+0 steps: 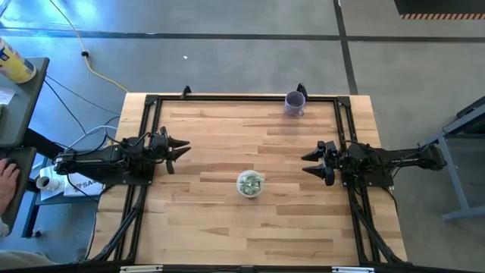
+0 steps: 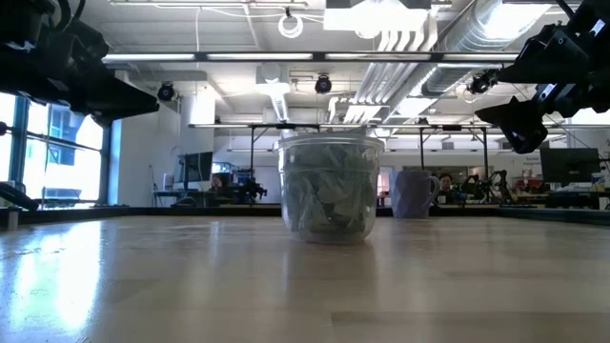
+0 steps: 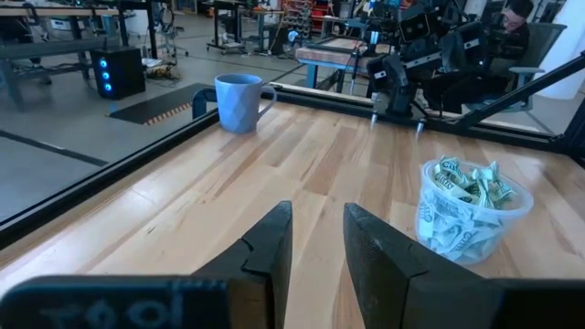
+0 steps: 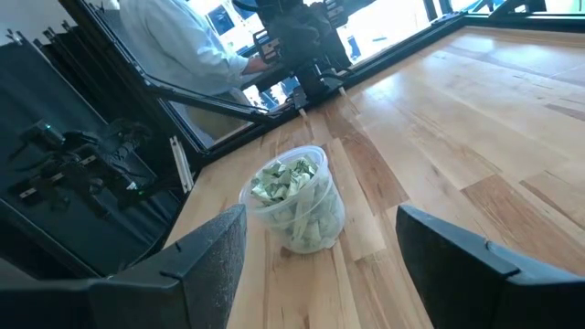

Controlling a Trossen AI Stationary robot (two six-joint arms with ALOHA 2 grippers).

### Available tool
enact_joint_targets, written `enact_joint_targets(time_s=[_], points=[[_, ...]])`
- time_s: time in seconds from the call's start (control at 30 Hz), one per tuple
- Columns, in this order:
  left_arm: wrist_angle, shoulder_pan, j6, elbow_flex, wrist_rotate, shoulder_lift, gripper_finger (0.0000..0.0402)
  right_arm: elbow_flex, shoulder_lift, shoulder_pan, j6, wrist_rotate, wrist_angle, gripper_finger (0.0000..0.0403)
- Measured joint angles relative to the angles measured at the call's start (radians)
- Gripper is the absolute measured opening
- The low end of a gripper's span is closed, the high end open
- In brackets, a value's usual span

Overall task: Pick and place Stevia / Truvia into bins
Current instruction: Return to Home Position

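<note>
A small clear plastic cup, the bin (image 1: 250, 184), stands upright on its base near the middle of the wooden table, a little toward the near edge. Pale green and white Stevia sachets (image 3: 468, 187) fill it in a loose heap up to the rim. My left gripper (image 1: 180, 153) hovers above the table's left part, pointing toward the cup, open by a narrow gap with nothing in it. Above the right part hovers my right gripper (image 1: 306, 164), open wide and empty, also facing the cup. Both are well short of the cup.
A purple opaque cup (image 1: 295, 103) stands by the far edge, right of centre. Black frame rails (image 1: 242, 98) run along the table's far, left and right sides. A person's hand (image 1: 7, 179) shows beyond the table's left side.
</note>
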Motion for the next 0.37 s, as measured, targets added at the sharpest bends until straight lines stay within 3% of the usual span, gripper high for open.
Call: enact_joint_targets(time_s=[0.37], points=[[0.000, 0.000, 0.000, 0.000, 0.000, 0.000, 0.0134, 0.000, 0.000, 0.000, 0.000, 0.000, 0.000, 0.0271]])
